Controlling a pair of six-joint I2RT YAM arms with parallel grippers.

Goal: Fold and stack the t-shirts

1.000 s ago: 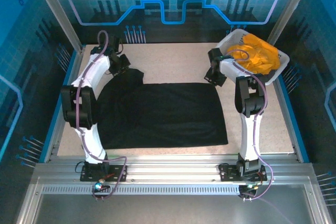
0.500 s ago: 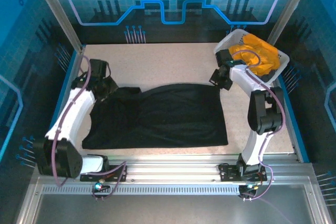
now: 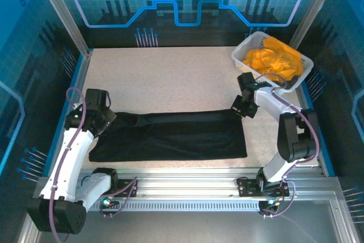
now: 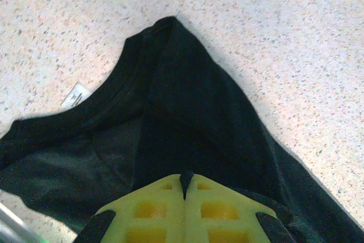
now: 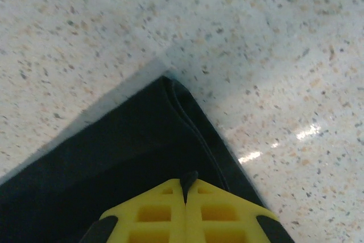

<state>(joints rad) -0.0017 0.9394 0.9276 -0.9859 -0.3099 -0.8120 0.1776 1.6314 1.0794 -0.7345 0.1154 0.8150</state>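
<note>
- Speckled table (image 3: 170, 78) carries the black t-shirt (image 3: 176, 135), folded long, toward six o'clock
- left gripper (image 4: 185, 181) pinches its nine o'clock end, right gripper (image 5: 187, 181) its three o'clock corner
- orange t-shirts (image 3: 273, 61) fill the basket (image 3: 241, 55) at two o'clock

A fixed camera high behind my bases overlooks the whole speckled beige table (image 3: 187, 66). My wrist cameras look closely down at the soft black cloth t-shirt (image 3: 176, 135): its left collar end and far right corner, both shared overhead.

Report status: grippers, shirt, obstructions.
Left gripper shut on black t-shirt near collar. Right gripper shut on its corner. Orange t-shirts in basket, far right, apart.
</note>
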